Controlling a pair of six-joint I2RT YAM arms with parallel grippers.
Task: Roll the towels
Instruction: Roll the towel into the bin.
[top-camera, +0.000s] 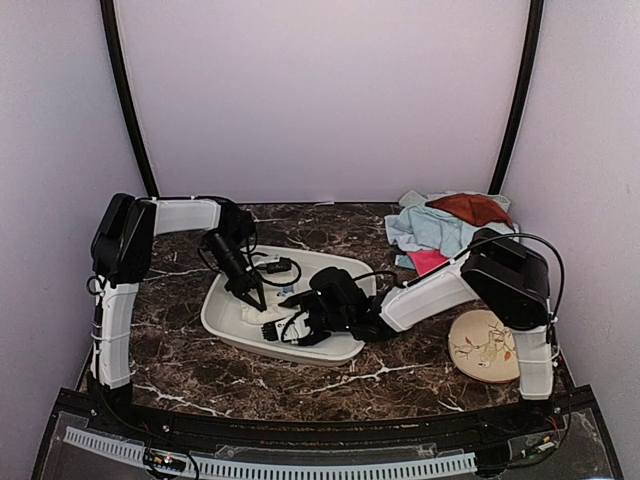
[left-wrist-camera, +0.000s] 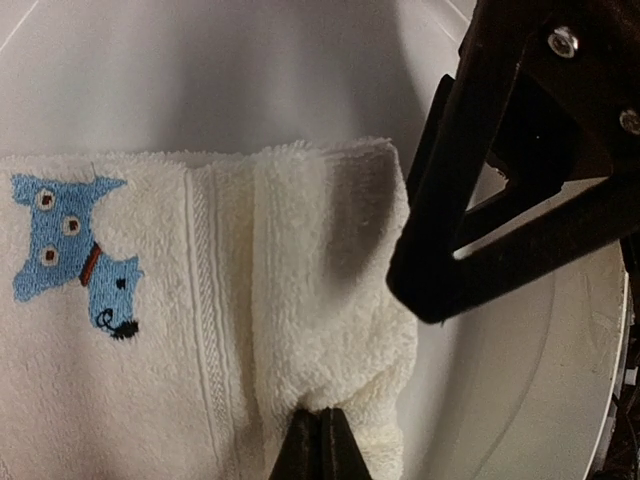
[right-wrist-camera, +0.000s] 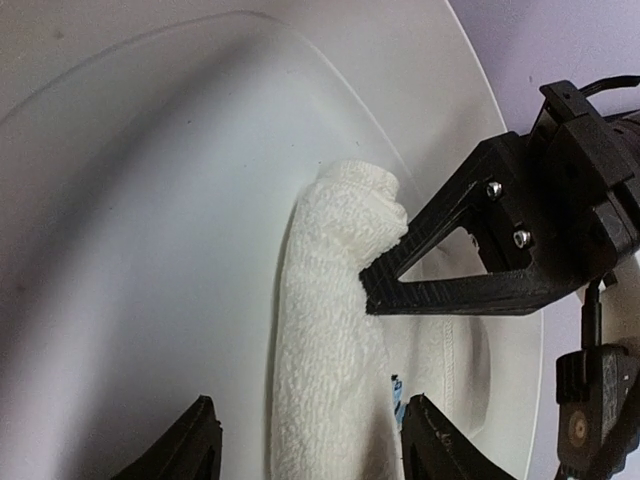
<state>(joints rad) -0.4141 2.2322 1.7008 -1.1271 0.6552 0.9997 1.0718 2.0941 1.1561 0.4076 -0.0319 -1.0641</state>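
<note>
A cream-white towel (left-wrist-camera: 300, 300) with a small blue mark (left-wrist-camera: 70, 250) lies in the white basin (top-camera: 225, 330), partly rolled along one edge. My left gripper (left-wrist-camera: 320, 445) is shut, pinching the end of the rolled edge; it also shows in the top view (top-camera: 258, 300) and the right wrist view (right-wrist-camera: 372, 280). My right gripper (right-wrist-camera: 315, 445) is open, its fingers either side of the roll (right-wrist-camera: 330, 380) without touching it; it is in the basin in the top view (top-camera: 282, 325). Light blue (top-camera: 425, 228), rust-brown (top-camera: 468, 208) and pink (top-camera: 428, 260) towels lie piled at the back right.
A round beige disc with a leaf pattern (top-camera: 485, 345) lies at the front right by the right arm's base. The basin's walls (right-wrist-camera: 150, 200) closely surround both grippers. One right finger (left-wrist-camera: 500, 200) hangs just beside the left gripper.
</note>
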